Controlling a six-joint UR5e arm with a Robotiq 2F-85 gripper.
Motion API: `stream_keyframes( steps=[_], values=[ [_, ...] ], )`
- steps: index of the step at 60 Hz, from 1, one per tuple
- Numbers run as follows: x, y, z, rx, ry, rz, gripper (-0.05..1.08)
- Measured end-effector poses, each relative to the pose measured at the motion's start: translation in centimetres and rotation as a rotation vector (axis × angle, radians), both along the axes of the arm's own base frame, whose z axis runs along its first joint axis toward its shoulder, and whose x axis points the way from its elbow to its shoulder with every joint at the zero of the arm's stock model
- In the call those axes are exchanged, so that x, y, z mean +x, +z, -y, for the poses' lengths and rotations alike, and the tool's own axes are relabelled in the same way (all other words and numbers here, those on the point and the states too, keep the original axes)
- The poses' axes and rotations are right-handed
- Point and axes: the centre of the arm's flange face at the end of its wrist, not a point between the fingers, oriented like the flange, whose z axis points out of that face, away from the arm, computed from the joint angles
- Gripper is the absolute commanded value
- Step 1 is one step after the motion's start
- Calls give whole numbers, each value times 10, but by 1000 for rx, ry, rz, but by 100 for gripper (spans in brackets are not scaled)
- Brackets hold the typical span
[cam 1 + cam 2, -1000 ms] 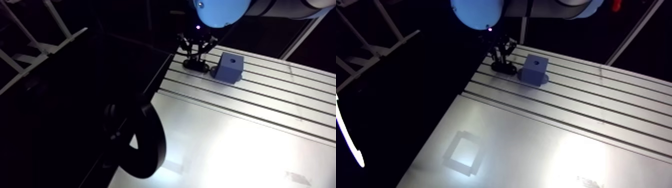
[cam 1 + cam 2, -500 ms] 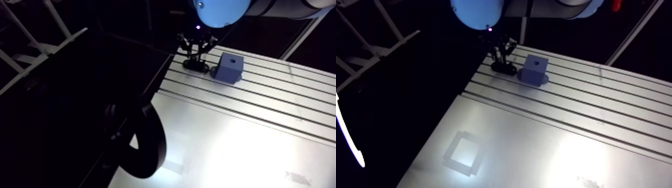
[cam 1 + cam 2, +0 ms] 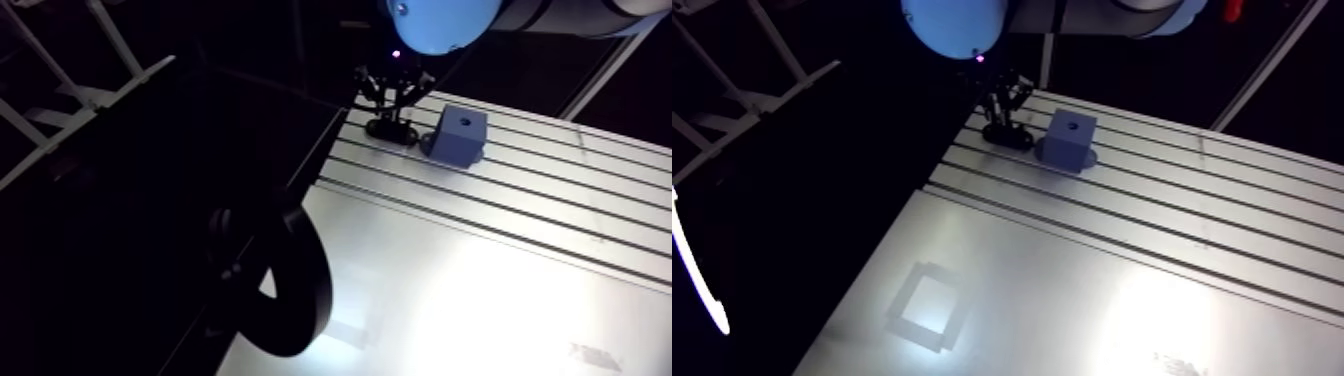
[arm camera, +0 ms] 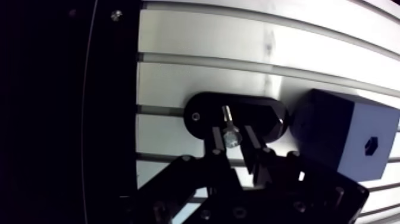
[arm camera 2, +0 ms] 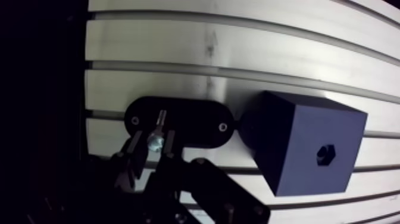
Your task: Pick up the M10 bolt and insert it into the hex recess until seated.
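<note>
The slotted aluminium surface (image 3: 1152, 250) runs out bright and bare of clutter, its long grooves lying parallel, with the work gathered at one far corner next to the dark edge. In the arm view the pincer (image 3: 1007, 115) comes down under the light-blue joint cap and stands low over that corner, just beside a blue block (image 3: 1070, 137) that rests on the grooved part of the surface. The wrist view gives the close detail: a black oval holder plate (image 5: 196, 122) lies flat on the surface with a small screw near each rounded end, and one of those ends meets the lower corner of the blue block. The M10 bolt (image 4: 229, 134) is over the end of the plate farther from the block, between the two black fingers (image 4: 217, 140) of the pincer, its bright hex head toward the camera and its threaded shank pointing away, ahead of the fingertips. The pincer is open around the bolt, one finger on each side of the head with a gap left between them. The hex recess (image 5: 325, 154) shows as a small dark six-sided hole in the block's upper face, beside the pincer and apart from the bolt, with nothing in it. Whether the bolt's tip touches the plate cannot be told.
</note>
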Motion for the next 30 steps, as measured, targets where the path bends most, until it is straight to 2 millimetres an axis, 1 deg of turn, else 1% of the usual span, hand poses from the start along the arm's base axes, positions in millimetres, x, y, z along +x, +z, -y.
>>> stream_keyframes(
  steps=[30],
  values=[
    [0,0,0,0,0,1,75]
  ],
)
